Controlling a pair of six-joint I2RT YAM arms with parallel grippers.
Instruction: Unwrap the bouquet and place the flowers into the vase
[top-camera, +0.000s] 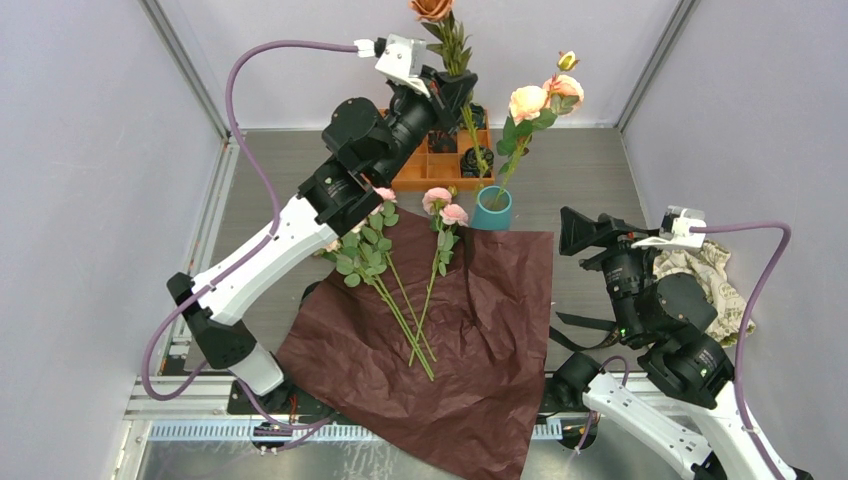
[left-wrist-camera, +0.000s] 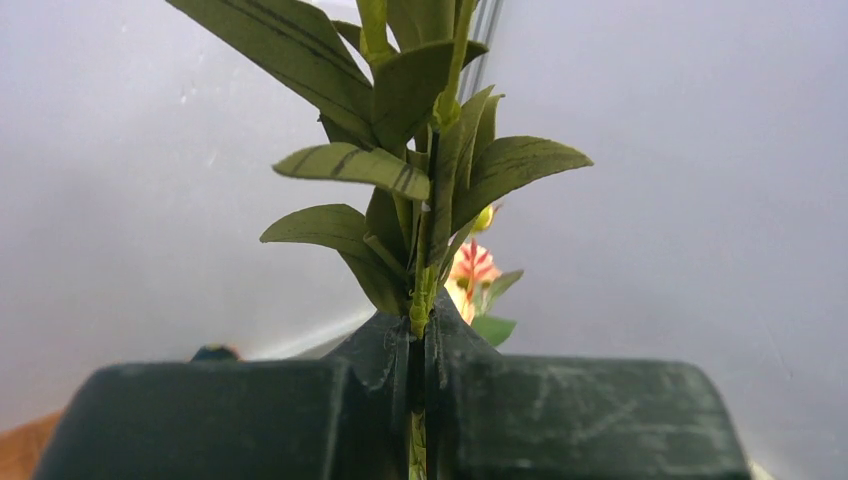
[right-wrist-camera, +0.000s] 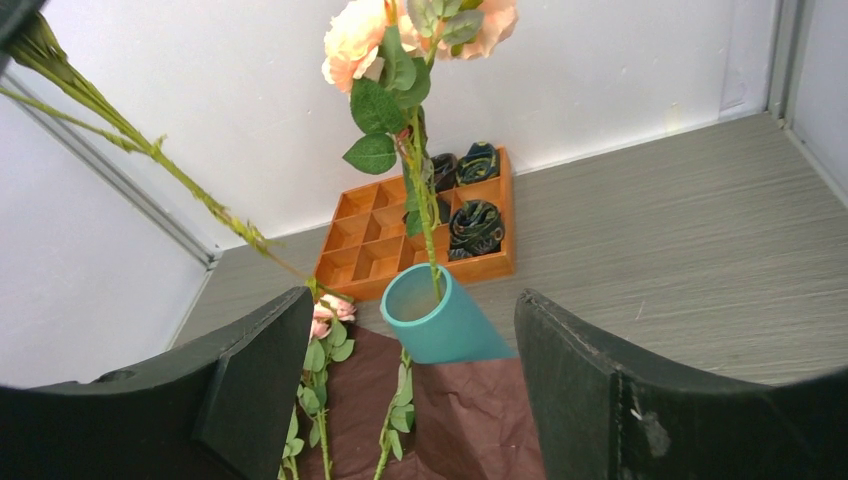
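The bouquet lies unwrapped, its dark red paper (top-camera: 470, 340) spread flat on the table. Loose flowers (top-camera: 375, 255) rest on the paper, pink heads pointing away. The teal vase (top-camera: 492, 208) stands at the paper's far edge and holds peach roses (top-camera: 530, 102). My left gripper (top-camera: 450, 95) is raised above the tray, shut on the leafy stem (left-wrist-camera: 420, 300) of an orange rose (top-camera: 432, 8); the stem's lower end hangs left of the vase. My right gripper (top-camera: 590, 232) is open, raised and to the right of the vase (right-wrist-camera: 450, 325), with nothing between its fingers.
An orange compartment tray (top-camera: 425, 178) with dark items sits behind the vase. A crumpled beige cloth (top-camera: 708, 270) lies at the right. A black ribbon (top-camera: 575, 322) lies by the paper's right edge. White walls enclose the table.
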